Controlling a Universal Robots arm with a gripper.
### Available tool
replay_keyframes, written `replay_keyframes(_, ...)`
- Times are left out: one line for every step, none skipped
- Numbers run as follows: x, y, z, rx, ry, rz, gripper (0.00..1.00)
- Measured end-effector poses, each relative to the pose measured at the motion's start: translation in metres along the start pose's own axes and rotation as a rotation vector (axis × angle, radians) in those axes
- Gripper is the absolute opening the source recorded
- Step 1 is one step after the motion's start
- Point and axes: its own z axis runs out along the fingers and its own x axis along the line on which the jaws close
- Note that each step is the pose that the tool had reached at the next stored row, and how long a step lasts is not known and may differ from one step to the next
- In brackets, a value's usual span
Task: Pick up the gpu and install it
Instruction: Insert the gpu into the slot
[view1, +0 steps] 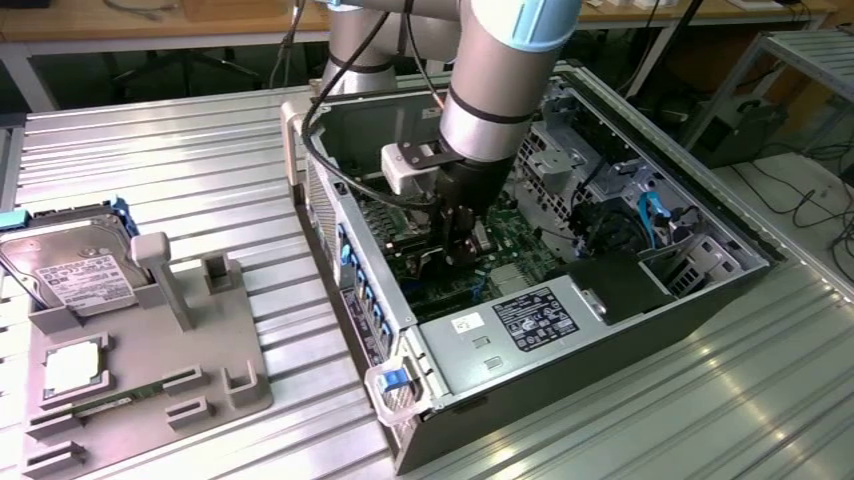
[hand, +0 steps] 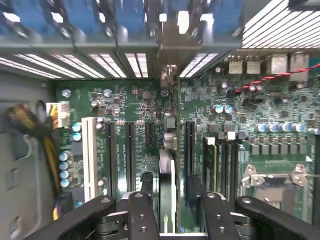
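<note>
Gpu (hand: 167, 175) stands edge-on in a motherboard (hand: 135, 130) slot, between the gripper (hand: 172, 212) fingers, which look released either side.
Exterior view: gripper (view1: 461, 250) reaches deep into the computer case (view1: 641, 330). Wrist view: card looks thin, stiff, light, fragile; best pinched by its top edge.

looks like a robotics lab or electronics workshop: open PC case (view1: 534, 280) on a ribbed metal table (view1: 174, 160), grey parts fixture (view1: 147, 370), wooden benches (view1: 134, 25) and cables (view1: 801, 200) behind.
</note>
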Motion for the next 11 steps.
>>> replay_keyframes(0.0, 0.0, -0.0046, 0.0006, 0.0005, 0.0, 0.41)
replay_keyframes(0.0, 0.0, -0.0091, 0.0012, 0.0009, 0.0, 0.41)
replay_keyframes(-0.001, 0.0001, -0.0135, 0.0017, 0.0013, 0.0, 0.41)
replay_keyframes(-0.001, 0.0002, -0.0189, 0.0027, 0.0016, 0.0, 0.41)
replay_keyframes(-0.001, 0.0002, -0.0214, 0.0034, 0.0017, 0.0, 0.41)
replay_keyframes(-0.001, 0.0003, -0.0228, 0.0034, 0.0017, 0.0, 0.41)
replay_keyframes(-0.001, 0.0002, -0.0227, 0.0036, 0.0014, 0.0, 0.41)
replay_keyframes(-0.001, 0.0002, -0.0228, 0.0035, 0.0015, 0.0, 0.41)
replay_keyframes(-0.001, 0.0002, -0.0227, 0.0036, 0.0014, 0.0, 0.41)
replay_keyframes(-0.001, 0.0002, -0.0228, 0.0036, 0.0015, 0.0, 0.41)
replay_keyframes(-0.001, 0.0003, -0.0228, 0.0035, 0.0016, 0.0, 0.4)
